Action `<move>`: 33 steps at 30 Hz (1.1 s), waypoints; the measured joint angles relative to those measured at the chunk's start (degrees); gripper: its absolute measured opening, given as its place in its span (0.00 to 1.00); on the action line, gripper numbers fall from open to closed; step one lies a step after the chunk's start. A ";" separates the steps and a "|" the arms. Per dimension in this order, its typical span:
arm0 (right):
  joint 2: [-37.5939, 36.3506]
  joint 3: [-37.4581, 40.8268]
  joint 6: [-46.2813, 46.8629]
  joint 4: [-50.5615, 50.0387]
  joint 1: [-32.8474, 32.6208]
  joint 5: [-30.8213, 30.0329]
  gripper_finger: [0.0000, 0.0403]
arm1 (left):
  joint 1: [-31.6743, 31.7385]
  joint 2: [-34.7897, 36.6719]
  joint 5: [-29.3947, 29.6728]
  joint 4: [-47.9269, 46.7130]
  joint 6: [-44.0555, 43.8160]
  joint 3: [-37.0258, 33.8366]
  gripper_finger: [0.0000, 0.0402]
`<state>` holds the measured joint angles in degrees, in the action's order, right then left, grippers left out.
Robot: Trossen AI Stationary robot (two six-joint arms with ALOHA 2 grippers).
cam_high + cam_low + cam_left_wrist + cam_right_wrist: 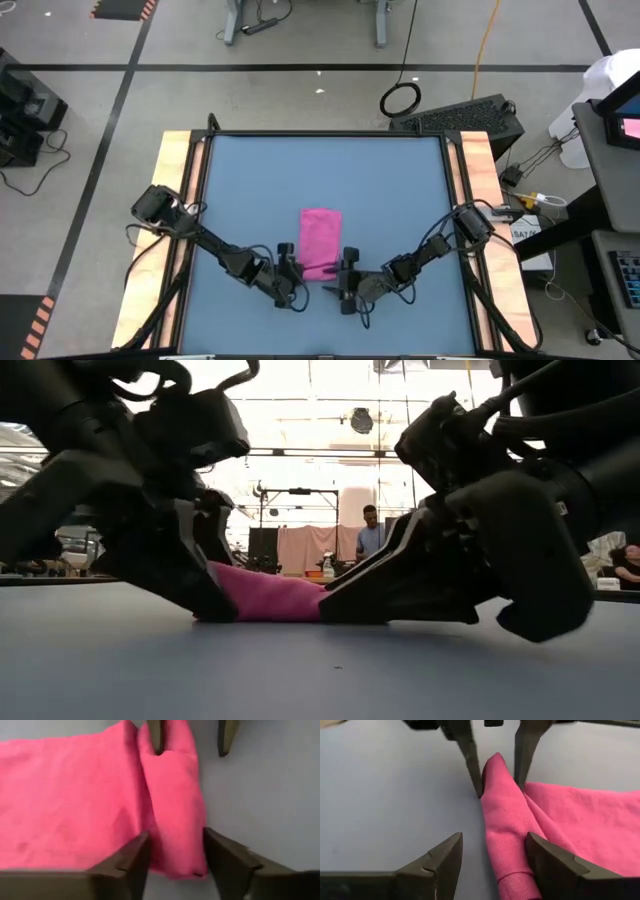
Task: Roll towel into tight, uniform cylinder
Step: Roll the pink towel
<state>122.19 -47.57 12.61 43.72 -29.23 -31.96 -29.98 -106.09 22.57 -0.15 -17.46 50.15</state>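
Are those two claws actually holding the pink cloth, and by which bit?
Neither clamps it. Both grippers, left and right, stand open astride the rolled near edge of the towel, one at each end.

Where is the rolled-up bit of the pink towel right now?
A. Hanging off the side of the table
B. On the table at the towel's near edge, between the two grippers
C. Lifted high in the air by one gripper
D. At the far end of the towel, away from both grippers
B: the towel lies on the table, its rolled edge between the left gripper and right gripper.
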 joint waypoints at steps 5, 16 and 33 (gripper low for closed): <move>0.02 -0.02 5.22 -0.75 0.36 0.34 0.52 | -3.32 2.08 7.34 -4.03 3.45 -0.01 0.68; 0.07 0.16 12.26 -0.70 0.82 1.60 0.52 | -12.06 0.82 20.54 5.85 14.86 0.83 0.78; 0.07 0.20 13.30 -0.10 0.84 3.56 0.52 | -7.83 -5.79 20.23 7.31 14.84 1.02 0.58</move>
<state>122.26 -47.37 25.91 43.62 -28.38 -28.40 -37.80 -111.88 42.81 7.17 -2.61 51.17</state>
